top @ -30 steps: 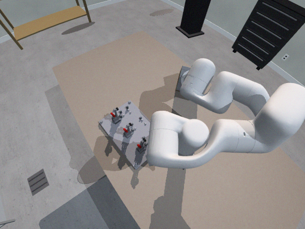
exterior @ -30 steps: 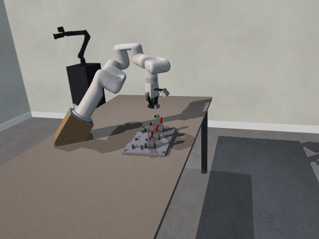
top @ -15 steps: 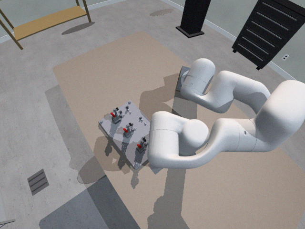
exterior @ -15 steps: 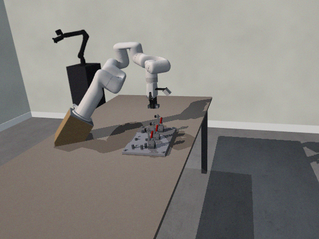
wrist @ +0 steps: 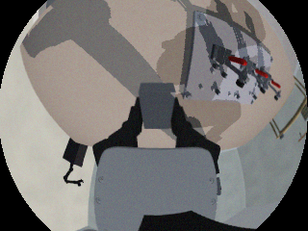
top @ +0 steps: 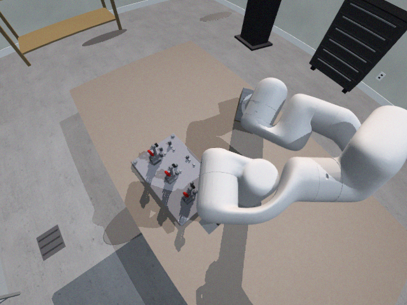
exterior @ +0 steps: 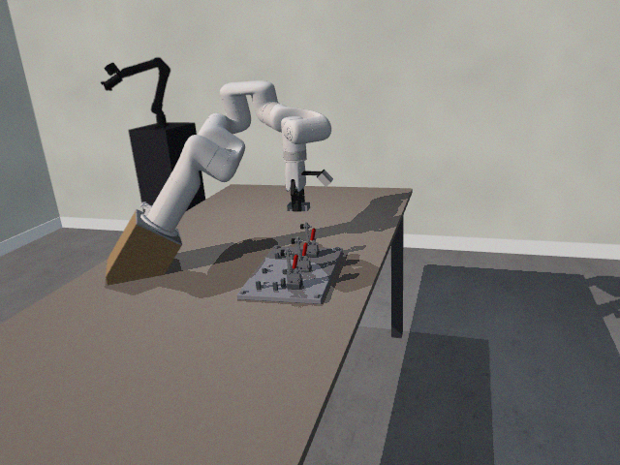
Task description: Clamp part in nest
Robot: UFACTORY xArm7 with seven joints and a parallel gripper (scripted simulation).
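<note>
Gripper (exterior: 297, 202) (wrist: 157, 104) found closed on the grey part (top: 209, 226) (exterior: 304, 206) (wrist: 157, 106), one black finger (wrist: 135, 115) at each side of it in my wrist view. The part is pinched near the fingertips, its broad face toward the wrist camera. In the exterior view I record it lying roughly level beneath the gripper, outside the fixture plate (top: 182, 147) (exterior: 267, 294) (wrist: 199, 72), beyond the end farthest from that camera. It appears to be held above the table (top: 131, 98) (exterior: 150, 350) (wrist: 140, 29); the amount of clearance I cannot judge.

From overhead, the arm (top: 218, 187) (exterior: 215, 155) hides the gripper and most of the part. Only a grey portion shows past the arm's lower edge, near a corner of the plate.

Fixture plate inspected: it rests on the table and carries three clamps in a row, each with a red handle. These are the near clamp (top: 155, 159) (exterior: 294, 280), the middle clamp (top: 171, 177) (exterior: 303, 263) and the far clamp (top: 188, 197) (exterior: 312, 248), as ordered from the exterior camera. All three handles stand up at a slant in that view, and the bars are raised. Small pads and blocks stand beside the clamps. The held part is in none of the nests, and no clamp bears on it.
</note>
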